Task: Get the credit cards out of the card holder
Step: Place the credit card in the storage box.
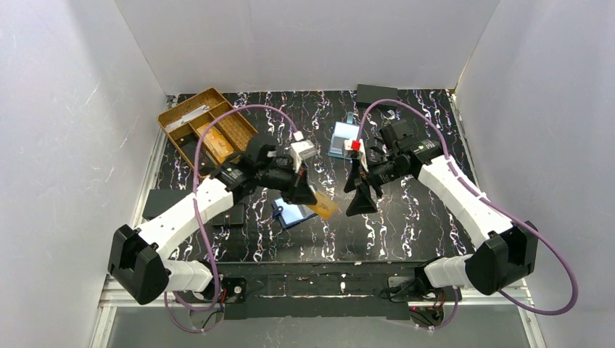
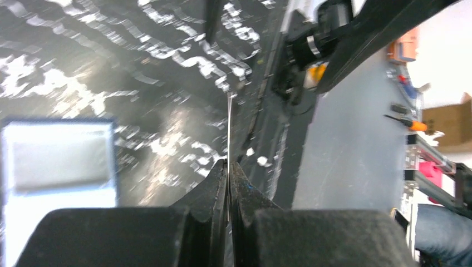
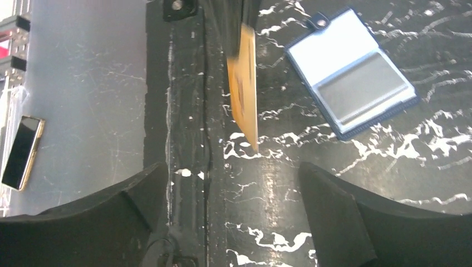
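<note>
card holder (image 3: 350, 72) lies open and flat near the middle of the table (image 1: 406, 217), toward its near edge. just beside it the left gripper (image 2: 229, 167) is clamped on an orange credit card (image 3: 245, 94), held on edge above the table. the right gripper (image 1: 359, 193) faces that card, jaws wide apart, empty.

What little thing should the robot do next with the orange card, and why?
Probably the left gripper should lower the thin orange plastic card onto the black marbled table and let go. It is shut on the card up in the air, the right gripper stands open and apart from it, and the navy fold-over card holder lies open nearby.
</note>
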You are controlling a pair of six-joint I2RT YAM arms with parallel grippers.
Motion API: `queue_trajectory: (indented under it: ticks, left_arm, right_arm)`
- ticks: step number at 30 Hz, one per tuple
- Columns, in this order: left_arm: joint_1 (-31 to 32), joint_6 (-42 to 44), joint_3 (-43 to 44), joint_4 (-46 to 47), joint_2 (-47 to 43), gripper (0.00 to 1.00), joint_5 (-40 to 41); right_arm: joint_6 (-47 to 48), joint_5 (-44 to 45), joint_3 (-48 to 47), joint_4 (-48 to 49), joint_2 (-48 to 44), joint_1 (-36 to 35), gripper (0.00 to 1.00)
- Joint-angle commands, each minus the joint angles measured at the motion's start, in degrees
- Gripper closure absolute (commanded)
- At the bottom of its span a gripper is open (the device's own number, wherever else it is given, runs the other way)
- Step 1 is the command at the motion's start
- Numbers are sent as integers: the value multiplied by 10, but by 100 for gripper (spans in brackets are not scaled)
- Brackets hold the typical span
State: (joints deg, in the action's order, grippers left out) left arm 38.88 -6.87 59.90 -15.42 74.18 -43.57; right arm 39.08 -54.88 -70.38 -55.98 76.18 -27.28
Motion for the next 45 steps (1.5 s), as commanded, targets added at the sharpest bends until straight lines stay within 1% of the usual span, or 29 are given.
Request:
queue_trajectory:
  ticks: [1, 4, 6, 8, 10, 12, 14, 15, 18, 21, 27, 32, 43, 45]
  left_arm:
    - [-108, 143, 44, -179, -40, 100, 15]
    - [-161, 237, 99, -271, -38, 100, 90]
    - [-192, 291, 144, -315, -22, 100, 157]
    - [-227, 320, 189, -343, 5, 100, 205]
    - [-267, 325, 238, -365, 40, 100, 230]
    - [-303, 324, 286, -380, 74, 100, 244]
    - [-328, 323, 330, -391, 109, 100, 268]
    - [-336, 323, 347, -394, 124, 100, 278]
    - [-349, 333, 394, -410, 172, 100, 318]
    - [-352, 347, 431, -430, 221, 100, 345]
    - [-359, 368, 457, -432, 290, 100, 357]
    - [-366, 381, 461, -424, 332, 100, 360]
    - [-388, 395, 489, -410, 410, 100, 328]
    - [-404, 392, 499, -409, 425, 100, 318]
  right_arm:
    - [18, -10, 11, -5, 24, 48, 2]
    - [2, -36, 86, 68, 19, 85, 2]
    - [-18, -22, 124, 131, 12, 111, 2]
    - [-16, -13, 146, 159, 14, 133, 2]
    - [-14, -33, 164, 177, 26, 148, 2]
    - [9, -54, 169, 160, 41, 162, 2]
    - [57, -45, 153, 108, 54, 171, 2]
    - [68, -45, 151, 99, 58, 173, 2]
    - [77, -44, 150, 85, 58, 176, 2]
    - [63, -37, 160, 103, 43, 177, 2]
    - [53, -35, 166, 118, 34, 178, 2]
    - [54, -38, 166, 116, 39, 181, 2]
    - [61, -41, 169, 113, 48, 188, 2]
    - [60, -43, 170, 113, 50, 189, 2]
